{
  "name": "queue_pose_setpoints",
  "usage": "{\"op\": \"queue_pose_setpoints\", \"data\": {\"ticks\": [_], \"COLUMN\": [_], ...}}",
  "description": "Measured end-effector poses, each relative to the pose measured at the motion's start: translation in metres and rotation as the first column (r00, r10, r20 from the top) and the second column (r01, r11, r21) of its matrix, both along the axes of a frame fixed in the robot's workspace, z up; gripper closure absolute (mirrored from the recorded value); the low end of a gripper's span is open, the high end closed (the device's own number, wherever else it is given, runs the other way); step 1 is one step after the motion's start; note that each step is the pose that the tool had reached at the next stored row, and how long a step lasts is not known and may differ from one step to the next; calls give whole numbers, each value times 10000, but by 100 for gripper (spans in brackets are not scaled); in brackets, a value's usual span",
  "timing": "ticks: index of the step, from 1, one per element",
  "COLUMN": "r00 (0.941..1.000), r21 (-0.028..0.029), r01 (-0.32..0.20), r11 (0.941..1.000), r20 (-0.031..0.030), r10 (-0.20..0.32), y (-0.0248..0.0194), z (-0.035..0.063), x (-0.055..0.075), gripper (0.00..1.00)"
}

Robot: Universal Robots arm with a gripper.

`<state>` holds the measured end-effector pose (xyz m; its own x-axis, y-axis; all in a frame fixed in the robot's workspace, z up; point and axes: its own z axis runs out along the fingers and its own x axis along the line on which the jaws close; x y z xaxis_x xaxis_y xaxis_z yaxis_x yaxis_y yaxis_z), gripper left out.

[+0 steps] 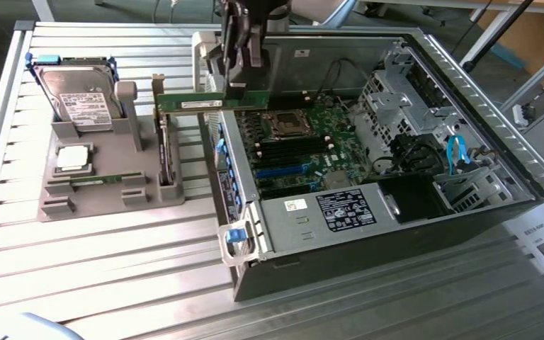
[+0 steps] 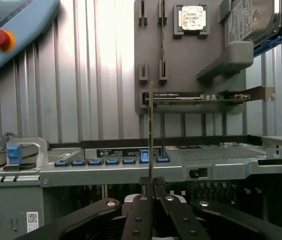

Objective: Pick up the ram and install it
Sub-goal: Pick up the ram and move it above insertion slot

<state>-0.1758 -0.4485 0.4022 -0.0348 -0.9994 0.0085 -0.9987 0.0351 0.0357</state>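
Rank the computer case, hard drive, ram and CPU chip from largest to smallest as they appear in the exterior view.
1. computer case
2. hard drive
3. ram and CPU chip: too close to rank; the ram is longer but thinner, and raised.

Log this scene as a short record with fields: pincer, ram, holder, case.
pincer: pincer shut on the ram, gripping it from above
ram: level, in the air, by the side of the computer case that faces the grey holder; not seated
holder: holds the hard drive, the CPU chip and the expansion card
case: open, motherboard exposed
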Motion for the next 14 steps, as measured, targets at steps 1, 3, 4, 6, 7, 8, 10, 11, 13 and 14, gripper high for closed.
{"op": "queue_pose_setpoints", "data": {"ticks": [1,3,4,6,7,8,10,11,13,14], "r00": [10000,10000,10000,10000,10000,10000,10000,10000,10000,10000], "r21": [0,0,0,1,0,0,-1,0,0,0], "r01": [-1,-4,-4,-6,-8,-9,-12,-14,-17,-18], "r11": [10000,10000,10000,10000,10000,10000,10000,10000,10000,10000], "r20": [1,0,0,0,0,1,0,1,0,0], "r10": [1,4,4,6,8,9,12,14,17,18], "y": [0,0,0,0,0,0,0,0,0,0], "z": [0,0,0,0,0,0,0,0,0,0], "x": [20,62,81,122,142,162,200,233,272,292], "gripper": [88,88,88,88,88,88,88,88,88,88]}}
